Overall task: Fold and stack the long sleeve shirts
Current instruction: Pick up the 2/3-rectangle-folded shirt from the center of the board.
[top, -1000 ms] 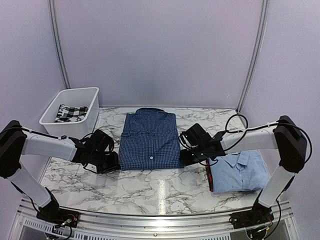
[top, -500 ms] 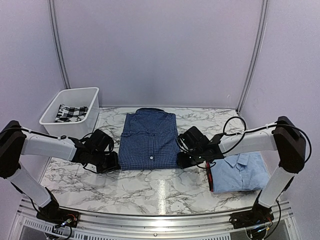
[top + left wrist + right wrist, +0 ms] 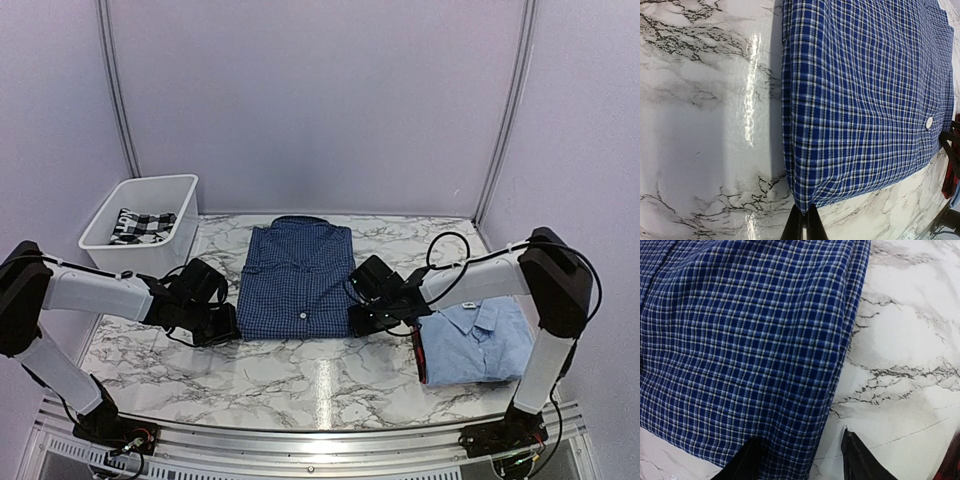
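The dark blue checked shirt [image 3: 300, 280] lies folded flat at the middle of the marble table. My left gripper [image 3: 232, 325] is at its near left corner. In the left wrist view that gripper [image 3: 804, 220] is shut on the tip of this corner of the dark blue shirt [image 3: 860, 100]. My right gripper [image 3: 358, 320] is at the shirt's near right corner. In the right wrist view it [image 3: 800, 440] stands open, one finger over the dark blue shirt [image 3: 750, 340] and the other over bare marble. The light blue shirt [image 3: 480, 340] lies folded at the right, under the right arm.
A white bin [image 3: 100, 232] stands at the back left with a black-and-white checked cloth [image 3: 143, 224] in it. Something red [image 3: 417, 352] shows along the light blue shirt's left edge. The table's metal rail [image 3: 320, 440] runs along the near edge.
My right gripper has moved left to the dark blue shirt's near right corner and its jaws have widened. The left arm and both shirts have not moved.
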